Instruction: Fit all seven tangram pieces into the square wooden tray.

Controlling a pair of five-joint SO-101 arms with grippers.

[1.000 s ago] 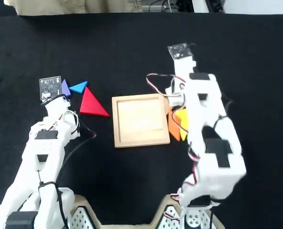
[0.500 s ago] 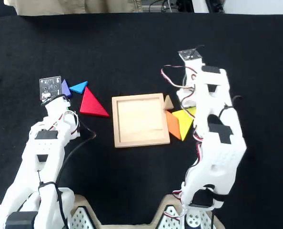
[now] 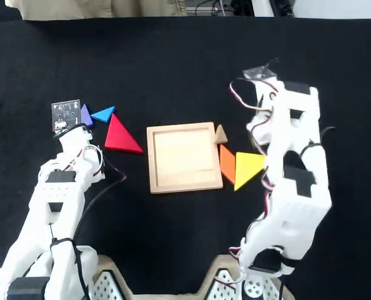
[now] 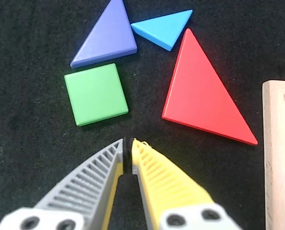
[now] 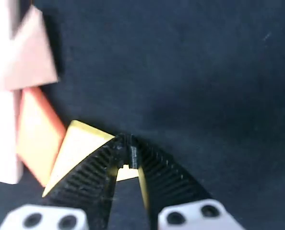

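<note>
Right gripper (image 5: 131,149) has its jaws pressed together with nothing between them, its tips hanging over one edge of the yellow triangle (image 3: 247,167). Left gripper (image 4: 128,146) is closed and empty too, over bare cloth just beside the green square (image 4: 96,94) and the red triangle (image 4: 200,98).

None of the seven pieces is in the tray (image 3: 180,127) yet. It sits between the two groups with its floor bare.

On the right I'd worry about crowding. The yellow triangle looks to be touching the orange piece (image 3: 227,164), which lies along the tray's side, and the small tan triangle (image 3: 220,134) sits at the tray's corner. If the closed jaws come down, they can only push. A nudge on the yellow one would likely shove the orange piece against the rim or slide it under the tan one.

Even with the jaws parted, these pieces lie flat on cloth. One finger could ride up onto the piece instead of slipping past its edge, and the piece would skate away.

The left side has the same trouble. The purple triangle (image 4: 109,38), blue triangle (image 4: 162,28) and green square sit close together, so wide jaws could catch two at once.

A big triangle set down askew would probably perch on the rim and block the rest.
</note>
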